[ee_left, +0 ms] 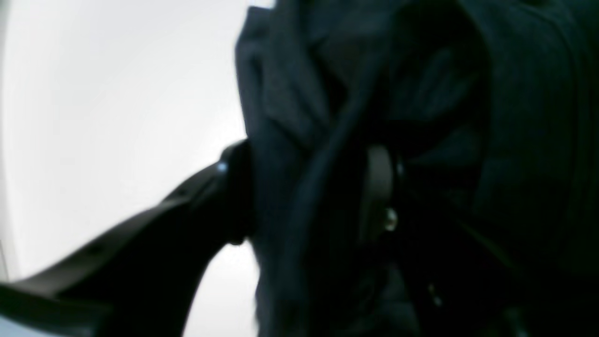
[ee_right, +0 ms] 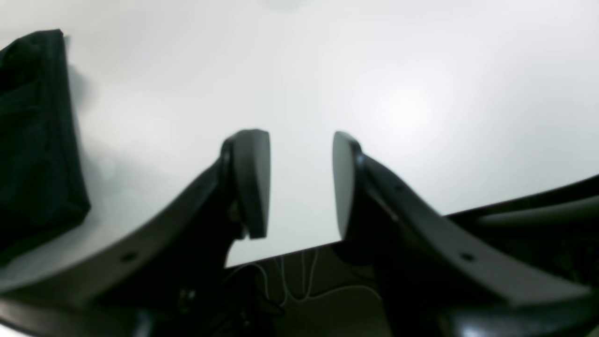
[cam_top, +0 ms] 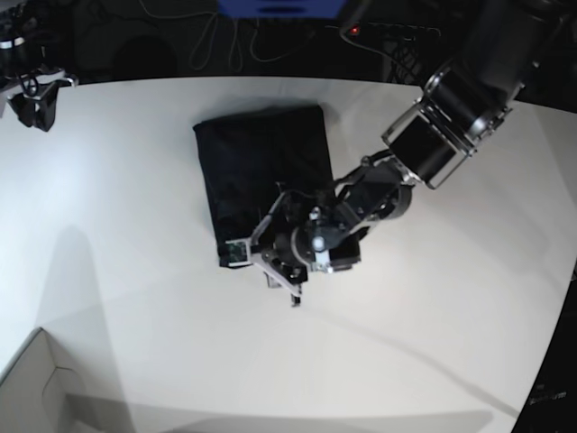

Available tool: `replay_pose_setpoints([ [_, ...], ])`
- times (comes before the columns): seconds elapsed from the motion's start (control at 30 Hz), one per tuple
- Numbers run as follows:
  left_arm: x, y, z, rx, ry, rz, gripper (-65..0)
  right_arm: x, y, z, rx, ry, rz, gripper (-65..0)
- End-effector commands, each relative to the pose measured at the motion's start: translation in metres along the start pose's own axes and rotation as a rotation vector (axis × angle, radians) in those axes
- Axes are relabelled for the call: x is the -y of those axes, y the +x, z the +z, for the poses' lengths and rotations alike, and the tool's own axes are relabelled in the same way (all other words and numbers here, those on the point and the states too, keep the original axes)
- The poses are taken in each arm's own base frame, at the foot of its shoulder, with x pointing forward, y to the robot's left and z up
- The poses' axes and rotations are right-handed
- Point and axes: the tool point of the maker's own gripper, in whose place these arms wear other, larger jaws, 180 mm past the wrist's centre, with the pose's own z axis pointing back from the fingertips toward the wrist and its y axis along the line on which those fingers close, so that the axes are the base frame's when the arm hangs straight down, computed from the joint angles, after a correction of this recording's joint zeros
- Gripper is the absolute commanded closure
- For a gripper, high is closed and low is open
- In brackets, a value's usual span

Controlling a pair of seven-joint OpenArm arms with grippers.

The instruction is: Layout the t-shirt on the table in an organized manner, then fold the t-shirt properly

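The black t-shirt (cam_top: 261, 167) lies folded into a compact rectangle on the white table (cam_top: 135, 225), near the middle toward the far edge. My left gripper (cam_top: 268, 271) is at the shirt's near edge. In the left wrist view its fingers (ee_left: 234, 187) stand wide apart, and dark shirt fabric (ee_left: 290, 117) bunches loosely between them. My right gripper (ee_right: 301, 187) hovers open and empty over the table's edge, at the far left corner (cam_top: 36, 95) in the base view. The shirt (ee_right: 32, 140) lies well off to its right in that view.
A white box (cam_top: 36, 392) sits at the near left corner. Cables (cam_top: 225, 41) and a blue object (cam_top: 279, 7) lie beyond the far edge. The table's edge (ee_right: 281, 256) runs just under my right gripper, with cables on the floor below.
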Motion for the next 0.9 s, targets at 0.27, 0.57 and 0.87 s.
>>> replay_pose_setpoints([
  [0.27, -0.048, 0.032, 0.025, 0.115, 0.12, 0.038, -32.6, 0.0, 0.012, 0.003, 0.04, 0.007, 0.018, -22.7],
  [0.57, -0.112, 0.005, 0.094, 0.246, 0.379, 0.325, -32.6, 0.0, 0.013, 0.001, 0.044, 0.007, 0.017, -22.7],
  [0.87, -0.078, -0.172, 0.181, -0.001, 0.65, 0.792, -13.0, -0.017, 0.029, -0.015, 0.086, 0.066, 0.029, -14.7],
])
